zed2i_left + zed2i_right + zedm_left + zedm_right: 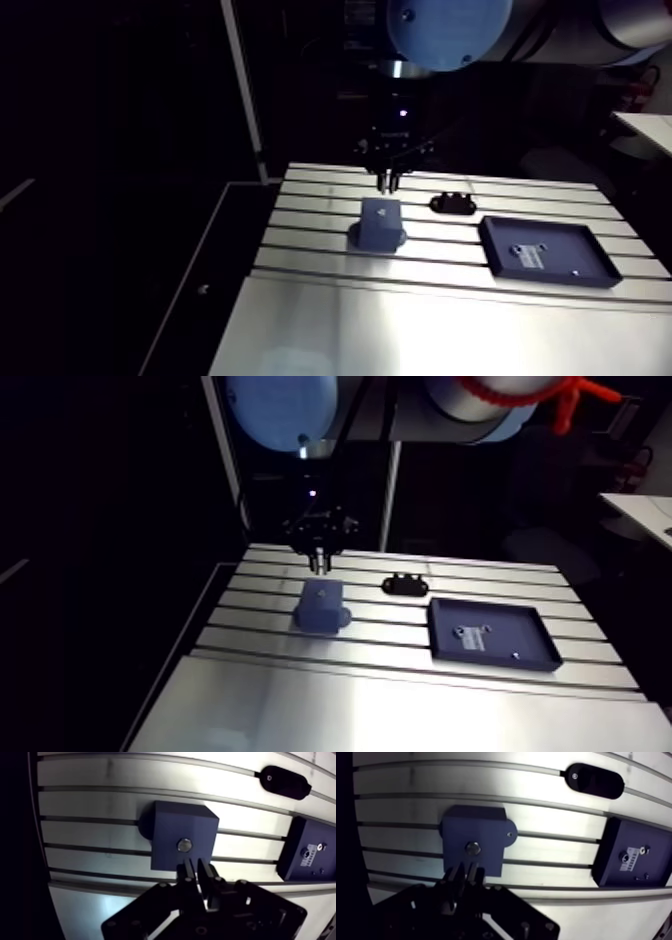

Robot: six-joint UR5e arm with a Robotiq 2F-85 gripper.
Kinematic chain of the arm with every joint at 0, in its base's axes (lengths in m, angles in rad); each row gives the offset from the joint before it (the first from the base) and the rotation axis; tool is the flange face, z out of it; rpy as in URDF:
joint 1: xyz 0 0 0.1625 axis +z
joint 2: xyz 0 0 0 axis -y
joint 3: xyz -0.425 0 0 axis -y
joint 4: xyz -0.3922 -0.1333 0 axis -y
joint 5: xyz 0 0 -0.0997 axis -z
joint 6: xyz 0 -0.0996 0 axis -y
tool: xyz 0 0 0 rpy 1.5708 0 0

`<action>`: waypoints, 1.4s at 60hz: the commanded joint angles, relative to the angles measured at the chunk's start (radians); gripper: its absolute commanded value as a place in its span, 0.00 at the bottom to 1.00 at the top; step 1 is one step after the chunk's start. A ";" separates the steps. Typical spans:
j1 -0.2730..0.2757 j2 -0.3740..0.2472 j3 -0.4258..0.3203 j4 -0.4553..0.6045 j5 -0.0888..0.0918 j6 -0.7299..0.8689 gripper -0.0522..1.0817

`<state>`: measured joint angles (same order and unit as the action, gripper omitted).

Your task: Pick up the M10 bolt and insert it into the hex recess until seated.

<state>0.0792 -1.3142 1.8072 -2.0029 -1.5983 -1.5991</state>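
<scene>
The bolt (184,844) sits head-up in the recess on top of the dark blue block (167,834), which stands on the slotted worktop (95,804). The claw (196,864) hangs just beside the bolt, its 2 fingers only narrowly apart and gripping nothing. A shallow tray (545,250) and a black oval piece (452,203) lie near the block.

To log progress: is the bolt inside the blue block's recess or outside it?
In. The wrist view shows the bolt, its metal end up, set in the blue block top face, under the gripper. Fully seated: cannot tell.
</scene>
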 commanded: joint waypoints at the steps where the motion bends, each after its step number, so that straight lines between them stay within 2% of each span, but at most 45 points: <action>1: -0.006 -0.037 -0.044 0.100 -0.002 -0.007 0.06; 14: -0.010 -0.077 -0.097 0.191 -0.008 -0.026 0.06; 33: -0.072 -0.117 -0.222 0.420 -0.005 -0.022 0.06; 39: -0.080 -0.130 -0.244 0.459 -0.007 -0.024 0.06; 48: -0.084 -0.150 -0.259 0.471 -0.008 -0.027 0.06; 61: -0.084 -0.230 -0.266 0.455 -0.010 -0.066 0.06; 84: -0.084 -0.220 -0.295 0.448 0.001 -0.066 0.06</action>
<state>-0.0046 -1.5401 1.5263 -1.5555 -1.6024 -1.6626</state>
